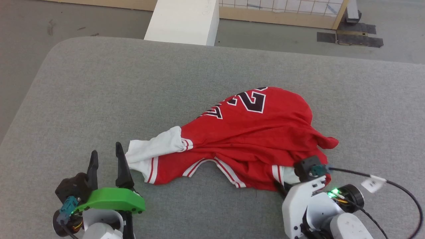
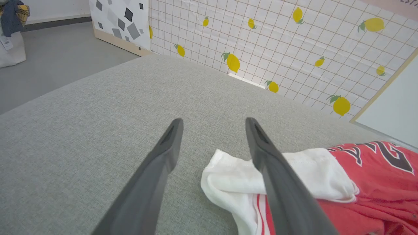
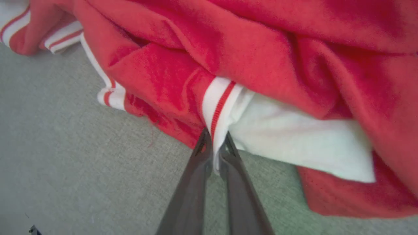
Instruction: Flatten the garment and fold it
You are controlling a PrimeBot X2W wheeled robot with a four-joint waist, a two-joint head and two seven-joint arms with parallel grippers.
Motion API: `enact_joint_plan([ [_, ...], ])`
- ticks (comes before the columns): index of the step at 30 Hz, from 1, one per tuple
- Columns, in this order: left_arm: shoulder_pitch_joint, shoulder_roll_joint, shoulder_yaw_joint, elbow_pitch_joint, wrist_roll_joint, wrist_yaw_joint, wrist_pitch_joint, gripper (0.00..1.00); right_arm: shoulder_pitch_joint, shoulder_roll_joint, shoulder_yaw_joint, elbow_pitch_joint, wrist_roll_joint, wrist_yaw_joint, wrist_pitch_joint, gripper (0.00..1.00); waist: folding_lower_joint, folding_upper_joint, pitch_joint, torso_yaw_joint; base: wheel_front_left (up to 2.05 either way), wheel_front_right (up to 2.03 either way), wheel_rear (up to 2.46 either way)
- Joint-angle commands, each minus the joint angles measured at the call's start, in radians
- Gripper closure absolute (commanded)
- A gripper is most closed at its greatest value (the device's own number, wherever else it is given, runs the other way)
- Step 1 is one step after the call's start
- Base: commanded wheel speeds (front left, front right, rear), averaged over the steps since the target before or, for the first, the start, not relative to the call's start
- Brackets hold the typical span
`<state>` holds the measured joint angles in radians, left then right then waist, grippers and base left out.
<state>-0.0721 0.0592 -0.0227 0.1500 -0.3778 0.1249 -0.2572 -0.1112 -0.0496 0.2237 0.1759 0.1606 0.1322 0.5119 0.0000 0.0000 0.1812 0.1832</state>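
Note:
The garment (image 1: 252,139), a red jersey shirt with white sleeves and black white-edged lettering, lies crumpled on the grey table (image 1: 166,86). One white sleeve (image 1: 156,146) points left, toward my left gripper (image 1: 106,154). That gripper stands open just left of the sleeve; in the left wrist view the garment's sleeve (image 2: 294,176) lies behind the right finger (image 2: 267,156), and nothing is between the fingers. My right gripper (image 3: 214,138) is shut on the striped trim of the other white sleeve (image 3: 222,104) at the garment's near right edge (image 1: 282,174).
A white block (image 1: 186,20) and a lemon-patterned panel (image 1: 282,6) stand beyond the table's far edge. A black cable (image 1: 398,189) loops right of my right wrist. Bare grey table surface spreads to the left and behind the garment.

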Motion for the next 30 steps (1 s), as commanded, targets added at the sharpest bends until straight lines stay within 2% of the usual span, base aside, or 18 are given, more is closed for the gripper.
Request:
enact_joint_plan([
  [1, -0.001, -0.005, 0.004, 0.006, 0.017, -0.007, -0.004, 0.0, 0.023, -0.001, -0.008, -0.012, 0.004, -0.002, -0.037, 1.0, 0.0, 0.0, -0.022, -0.02, 0.0, 0.0, 0.0],
  [4, 0.007, -0.007, 0.01, 0.017, 0.026, -0.013, -0.004, 0.0, 0.04, -0.001, -0.013, -0.087, 0.007, -0.002, -0.14, 1.0, 0.0, 0.0, -0.051, -0.046, 0.0, 0.0, 0.0],
  [7, 0.016, -0.008, 0.017, 0.027, 0.036, -0.018, -0.004, 0.0, 0.08, -0.001, -0.073, -0.182, -0.032, -0.002, -0.194, 1.0, 0.0, 0.0, -0.078, -0.081, 0.0, 0.0, 0.0],
  [13, 0.017, -0.008, 0.019, 0.042, 0.041, -0.033, -0.004, 0.0, 0.166, -0.003, -0.265, -0.39, -0.175, -0.002, -0.188, 1.0, 0.0, 0.0, -0.108, -0.132, 0.0, 0.0, 0.0],
  [15, 0.016, -0.009, 0.013, 0.044, 0.038, -0.034, -0.004, 0.0, 0.199, -0.003, -0.334, -0.436, -0.211, -0.002, -0.165, 1.0, 0.0, 0.0, -0.109, -0.145, 0.0, 0.0, 0.0],
  [18, 0.009, -0.009, -0.004, 0.049, 0.03, -0.034, -0.004, 0.0, 0.262, -0.002, -0.435, -0.442, -0.229, -0.002, -0.084, 1.0, 0.0, 0.0, -0.105, -0.154, 0.0, 0.0, 0.0],
  [23, -0.001, -0.009, -0.029, 0.065, 0.02, -0.04, -0.004, 0.0, 0.34, -0.001, -0.526, -0.351, -0.119, -0.002, 0.097, 1.0, 0.0, 0.0, -0.098, -0.168, 0.0, 0.0, 0.0],
  [24, -0.004, -0.009, -0.037, 0.073, 0.019, -0.044, -0.004, 0.0, 0.345, -0.001, -0.539, -0.332, -0.098, -0.002, 0.117, 0.93, 0.0, 0.0, -0.097, -0.17, 0.0, 0.0, 0.0],
  [25, -0.006, -0.009, -0.045, 0.079, 0.017, -0.047, -0.004, 0.0, 0.347, -0.001, -0.546, -0.318, -0.082, -0.002, 0.127, 0.69, 0.0, 0.0, -0.097, -0.172, 0.0, 0.0, 0.0],
  [26, -0.009, -0.009, -0.055, 0.086, 0.015, -0.048, -0.005, 0.0, 0.345, -0.001, -0.558, -0.307, -0.061, -0.002, 0.124, 0.0, 0.0, 0.0, -0.098, -0.175, 0.0, 0.0, 0.0],
  [30, -0.032, -0.009, -0.114, 0.112, 0.027, -0.059, -0.004, 0.0, 0.311, -0.001, -0.595, -0.303, -0.04, -0.002, 0.003, 0.0, 0.0, 0.0, -0.098, -0.183, 0.0, 0.0, 0.0],
])
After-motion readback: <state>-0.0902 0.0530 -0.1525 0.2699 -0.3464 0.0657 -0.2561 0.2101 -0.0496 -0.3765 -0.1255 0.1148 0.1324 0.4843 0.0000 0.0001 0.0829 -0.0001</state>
